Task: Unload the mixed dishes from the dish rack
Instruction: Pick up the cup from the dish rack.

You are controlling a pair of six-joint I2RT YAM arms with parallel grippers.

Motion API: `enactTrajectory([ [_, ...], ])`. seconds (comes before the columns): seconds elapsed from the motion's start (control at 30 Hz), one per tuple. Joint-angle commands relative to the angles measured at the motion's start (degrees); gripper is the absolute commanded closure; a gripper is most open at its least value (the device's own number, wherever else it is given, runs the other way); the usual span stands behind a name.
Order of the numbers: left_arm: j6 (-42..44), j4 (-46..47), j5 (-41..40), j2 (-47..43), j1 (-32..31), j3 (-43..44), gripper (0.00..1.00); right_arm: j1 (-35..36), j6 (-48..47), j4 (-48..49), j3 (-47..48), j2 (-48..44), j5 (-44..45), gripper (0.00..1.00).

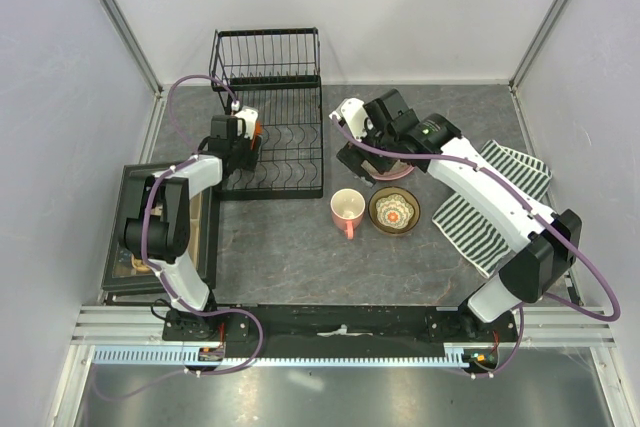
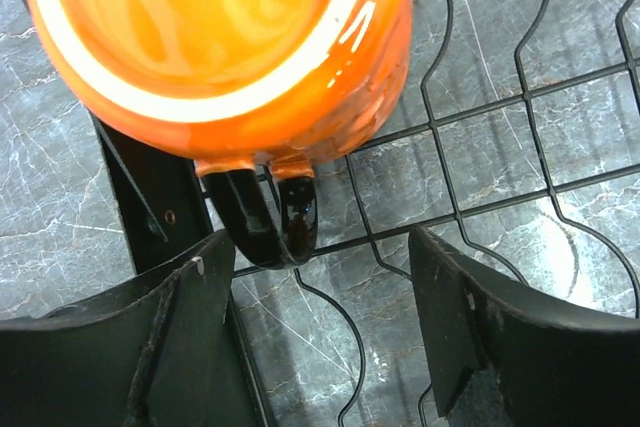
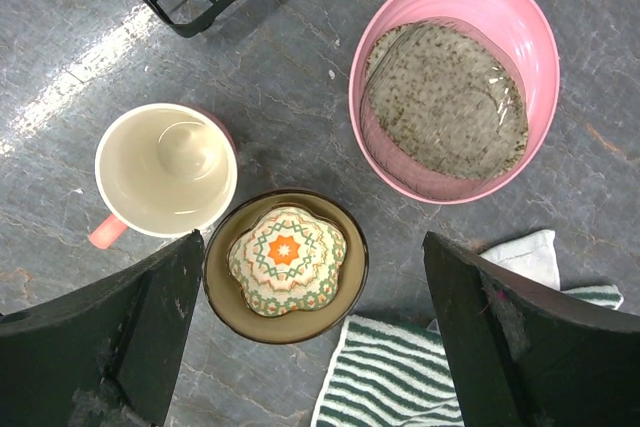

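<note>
**Orange mug on the rack, four dishes on the table, both claws released**

The glossy orange ceramic mug (image 2: 230,37) sits on the flat slotted base of the black wire dish rack (image 1: 268,77), toward its left side. One round, white-ringed end faces the left wrist camera; whether that end is the mouth or the foot I cannot tell. Its black loop handle (image 2: 268,219) points toward the left gripper (image 2: 320,337) and ends just above the gap, nearer the left-hand finger. That claw is released. Its two black fingers (image 2: 120,347) stand wide apart with only rack wire and the grey marbled tabletop (image 2: 60,197) between them, and neither finger touches the mug.

The other four dishes are on the table to the right of the rack. The wide pink shallow dish (image 3: 520,22) with a speckled grey inside lies near the dark-and-white striped cloth (image 3: 390,377). The pink mug (image 3: 165,162), cream inside, stands upright just beside the tan-brown bowl (image 3: 222,285); whether the two touch I cannot tell. Inside that bowl the small white patterned bowl (image 3: 287,259) rests upright.

The right gripper (image 3: 315,347) hangs above this group, also released, its jaws spread wide and holding nothing. In the top view its arm covers most of the pink dish. A black-framed box (image 1: 118,217) lies on the table left of the rack, beside the left arm.
</note>
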Motion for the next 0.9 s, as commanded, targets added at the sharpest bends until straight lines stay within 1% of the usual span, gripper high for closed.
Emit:
enactTrajectory([
  [0.0,-2.71,4.12,-2.53,-2.04,0.83,-0.49,0.27,-0.25,-0.05,1.4,-0.8,-0.92,-0.44,0.02],
  [0.07,-2.97,4.48,-2.45,-2.4,1.0,-0.58,0.29,-0.34,-0.05,1.32,-1.06,-0.92,-0.44,0.02],
  [0.3,-3.94,5.19,-1.65,-2.92,1.79,-1.02,0.31,-0.34,-0.14,1.49,-2.12,-0.75,-0.79,0.02],
  [0.5,-5.78,4.75,0.19,-1.7,2.23,0.65,0.37,-0.25,-0.14,1.4,-1.68,-0.48,-0.88,0.02],
  [0.67,-5.96,3.69,1.95,-0.73,2.23,2.23,0.43,-0.25,-0.23,1.32,-2.21,-0.66,-0.71,0.02],
  [0.83,-5.61,4.04,2.48,-0.29,2.23,3.03,0.45,-0.25,-0.32,1.32,-2.3,-0.22,-0.71,0.02],
  [0.87,-5.7,4.3,2.65,-0.29,2.23,2.94,0.47,-0.25,-0.4,1.4,-2.21,-0.13,-0.71,0.02],
])
